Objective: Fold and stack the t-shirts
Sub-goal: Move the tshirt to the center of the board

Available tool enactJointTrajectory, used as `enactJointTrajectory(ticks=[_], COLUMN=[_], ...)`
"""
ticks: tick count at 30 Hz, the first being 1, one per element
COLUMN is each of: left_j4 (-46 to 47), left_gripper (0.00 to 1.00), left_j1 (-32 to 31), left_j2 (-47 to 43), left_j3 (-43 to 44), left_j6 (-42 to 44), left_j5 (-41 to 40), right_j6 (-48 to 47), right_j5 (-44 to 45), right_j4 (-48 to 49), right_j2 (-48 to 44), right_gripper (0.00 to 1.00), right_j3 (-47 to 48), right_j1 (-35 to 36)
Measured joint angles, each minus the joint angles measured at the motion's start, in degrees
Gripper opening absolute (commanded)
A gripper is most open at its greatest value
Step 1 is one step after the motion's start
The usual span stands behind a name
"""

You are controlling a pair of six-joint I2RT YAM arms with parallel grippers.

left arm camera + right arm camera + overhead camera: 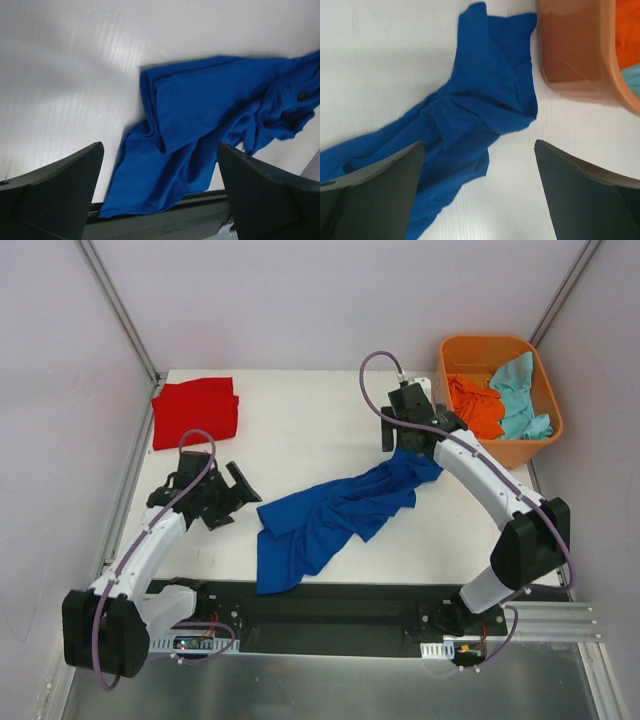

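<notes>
A royal-blue t-shirt lies crumpled in a long diagonal across the middle of the white table. A red t-shirt lies folded at the back left. An orange t-shirt and a teal t-shirt sit in the tub. My left gripper is open and empty, just left of the blue shirt's near end. My right gripper is open and empty, over the blue shirt's far right end.
The rigid orange tub stands at the back right corner, close to my right gripper; its wall shows in the right wrist view. The blue shirt's near edge overhangs the black base rail. Walls enclose the table.
</notes>
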Motion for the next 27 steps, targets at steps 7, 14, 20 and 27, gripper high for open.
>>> enactJointTrajectory(ticks=[7,14,20,27], left_j4=[1.2,4.3,6.7,7.5], left_gripper=[0.72,0.56,0.48,0.17], left_j1=[-8.1,-9.4,-9.7,-9.7], left_j2=[10.3,21.1,27.8,33.5], left_j3=[1.2,3.8,8.5,11.4], left_j6=[-1.4,-2.1,-2.0,-1.7], left_j5=[0.1,0.5,-0.2,-1.8], right_j6=[-1.0,-1.0,-1.0,-1.0], right_j5=[2.1,2.4,2.8,2.1], right_j4=[-0.4,-1.1,-1.1,-0.7], right_j2=[10.5,15.6,16.9,22.7], right_gripper=[0.96,0.96,0.96,0.98], right_j3=[7.7,8.9,9.2,13.9], right_j1=[0.0,-0.4,-1.9,-4.3])
